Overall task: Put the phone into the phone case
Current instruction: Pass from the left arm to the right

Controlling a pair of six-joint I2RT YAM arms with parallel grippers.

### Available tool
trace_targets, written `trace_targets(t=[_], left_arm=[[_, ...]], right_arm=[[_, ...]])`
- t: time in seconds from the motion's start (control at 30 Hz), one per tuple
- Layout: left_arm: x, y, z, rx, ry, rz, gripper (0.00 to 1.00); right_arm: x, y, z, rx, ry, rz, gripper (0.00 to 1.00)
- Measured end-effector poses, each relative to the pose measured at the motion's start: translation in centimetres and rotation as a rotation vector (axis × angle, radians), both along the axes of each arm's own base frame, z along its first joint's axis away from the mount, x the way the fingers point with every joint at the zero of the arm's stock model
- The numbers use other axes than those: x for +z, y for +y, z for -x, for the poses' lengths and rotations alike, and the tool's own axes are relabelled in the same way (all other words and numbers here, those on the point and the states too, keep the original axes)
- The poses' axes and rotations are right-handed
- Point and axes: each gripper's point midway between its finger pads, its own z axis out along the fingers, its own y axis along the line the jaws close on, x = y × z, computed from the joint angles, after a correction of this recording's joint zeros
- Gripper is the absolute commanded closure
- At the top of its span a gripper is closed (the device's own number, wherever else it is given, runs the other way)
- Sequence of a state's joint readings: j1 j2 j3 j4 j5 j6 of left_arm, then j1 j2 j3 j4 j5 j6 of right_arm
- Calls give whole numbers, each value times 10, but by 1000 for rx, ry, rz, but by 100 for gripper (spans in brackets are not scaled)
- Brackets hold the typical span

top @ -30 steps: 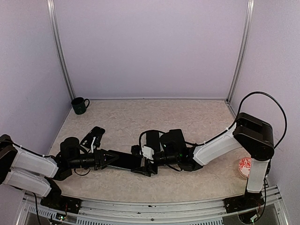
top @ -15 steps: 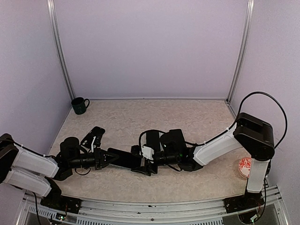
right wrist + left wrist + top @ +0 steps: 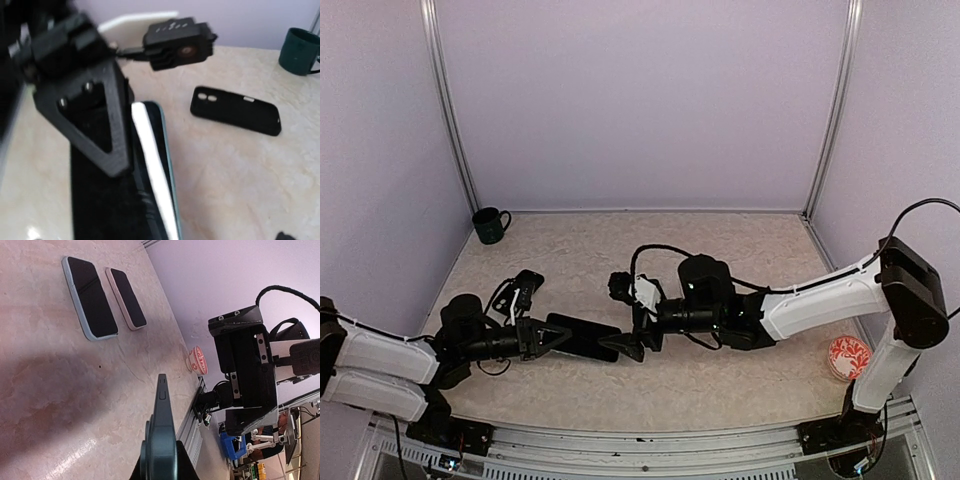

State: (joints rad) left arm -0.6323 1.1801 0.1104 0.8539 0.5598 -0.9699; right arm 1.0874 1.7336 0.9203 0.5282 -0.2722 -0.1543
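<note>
My left gripper (image 3: 548, 338) is shut on one end of a dark teal phone case (image 3: 582, 338), held edge-up just above the table. The left wrist view shows the case edge-on (image 3: 162, 410) between my left gripper (image 3: 161, 460). My right gripper (image 3: 625, 347) is at the case's other end. In the right wrist view a white-edged phone (image 3: 150, 165) lies tilted against the teal case and runs down towards my right gripper (image 3: 142, 217), which is open. The left gripper's fingers (image 3: 85, 115) show on the far end.
A black phone case (image 3: 520, 292) lies on the table left of centre, also in the right wrist view (image 3: 235, 111). A dark green mug (image 3: 490, 225) stands at the back left. A red-and-white disc (image 3: 848, 357) sits at the front right. Two phones (image 3: 90, 297) (image 3: 126, 298) lie flat further off.
The right arm's elbow has swung to the right and its wrist has turned. The left arm has drawn back slightly to the left. Both grippers stay at the ends of the case.
</note>
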Motion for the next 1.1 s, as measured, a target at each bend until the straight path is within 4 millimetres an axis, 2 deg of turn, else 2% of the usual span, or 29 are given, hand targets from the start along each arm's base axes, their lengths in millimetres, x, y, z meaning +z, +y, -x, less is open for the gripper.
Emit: trace_targets(t=[0.2,0.47,0.63,0.73,0.97,1.1], left_arm=[[22,2,-2,22,-97,26,100],[57,5,3,46,-228,89,100],[75,2,12,32,-301,125,100],[79,-2,18,11,-327,134,100],[86,-16,34,-53,-372,163,100],[91,-29,40,-85,-396,175,100]], right_arm=[[37,-12,0,-24,127,-87,1],[66,-42,5,-7,355,-218,1],[75,-54,13,26,497,-288,1],[76,-57,19,55,563,-310,3],[89,-56,29,132,667,-376,6],[85,-52,32,166,726,-386,6]])
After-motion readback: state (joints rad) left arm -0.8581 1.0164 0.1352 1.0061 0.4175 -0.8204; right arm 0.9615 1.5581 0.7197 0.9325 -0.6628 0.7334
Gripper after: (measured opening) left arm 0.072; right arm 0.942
